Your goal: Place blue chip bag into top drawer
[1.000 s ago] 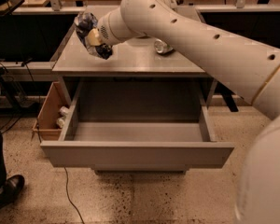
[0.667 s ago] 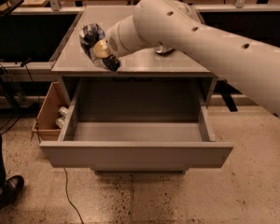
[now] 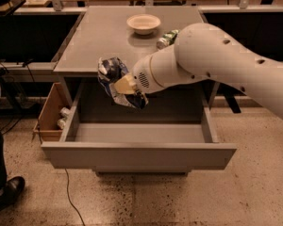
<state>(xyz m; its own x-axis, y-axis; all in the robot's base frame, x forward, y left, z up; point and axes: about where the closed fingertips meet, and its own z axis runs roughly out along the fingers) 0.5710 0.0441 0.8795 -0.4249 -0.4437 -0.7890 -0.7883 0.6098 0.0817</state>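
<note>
Gripper (image 3: 126, 86) was clamped on the blue chip bag (image 3: 111, 73) at centre-left of the frame, holding it in the air just in front of the grey table's (image 3: 99, 41) front edge, over the back left part of the open top drawer (image 3: 137, 155). I'd call this the carry step — bag grasped, not dropped yet. Next move probably called for bringing it lower over the drawer's bare floor, then letting go so it lands inside and not on the rim. Bowl (image 3: 143, 23) and green can (image 3: 166, 38) sat on the table, upper middle.
</note>
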